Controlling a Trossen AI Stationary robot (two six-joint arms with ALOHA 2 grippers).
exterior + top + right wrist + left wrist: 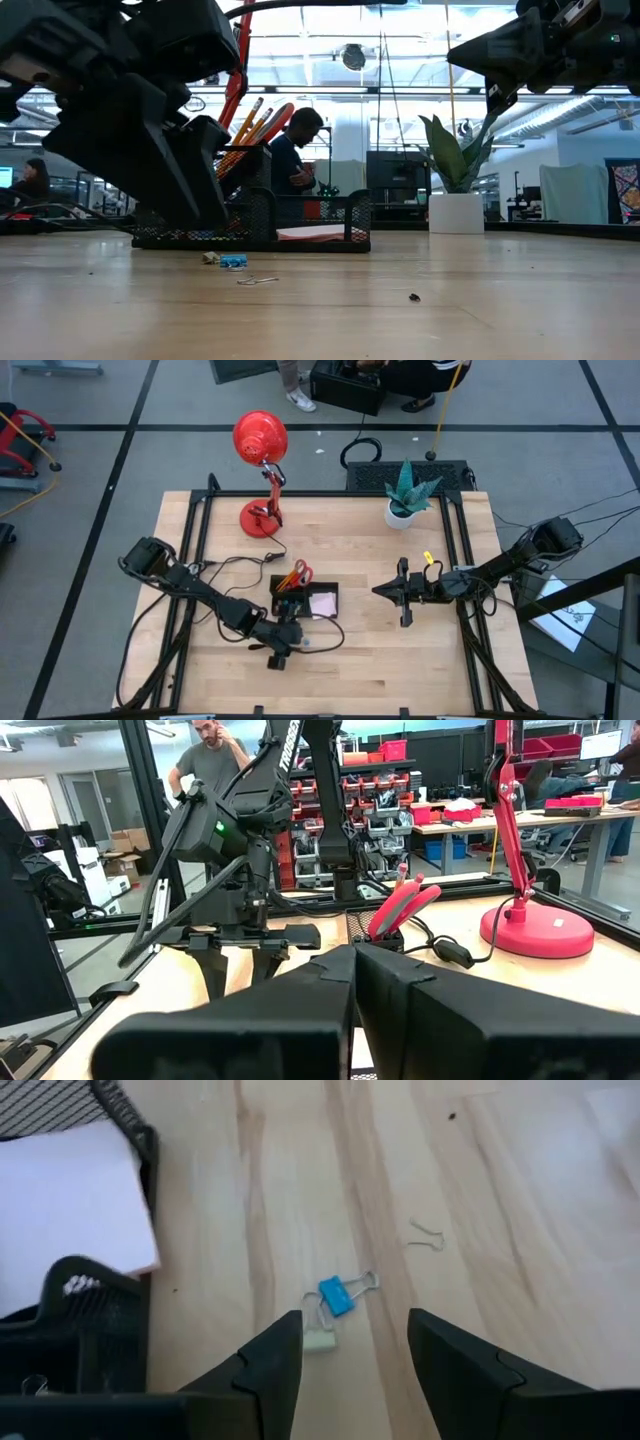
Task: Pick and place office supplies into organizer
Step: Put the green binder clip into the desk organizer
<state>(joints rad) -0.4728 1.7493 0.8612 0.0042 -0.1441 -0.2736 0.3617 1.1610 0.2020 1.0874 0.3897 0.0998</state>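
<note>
The black mesh organizer [303, 600] sits mid-table. It holds red-handled scissors and orange pencils [293, 575] upright, and a pink sticky-note pad [322, 603] lying flat. A blue clip [337, 1295] lies on the wood just near of it, beside a small pale piece [320, 1342] and a wire paper clip [425, 1235]. My left gripper [355, 1335] hangs open over the blue clip, slanting down, one finger on each side and apart from it. My right gripper [380, 590] is shut and empty, held level above the table to the right of the organizer. A small yellow tag is on its cable.
A red desk lamp [262, 470] stands at the far left and a potted plant [405, 495] at the far right. The lamp's cable [240, 565] runs across the wood toward the organizer. Bare wood lies along the near edge. A person [295, 150] stands beyond the table.
</note>
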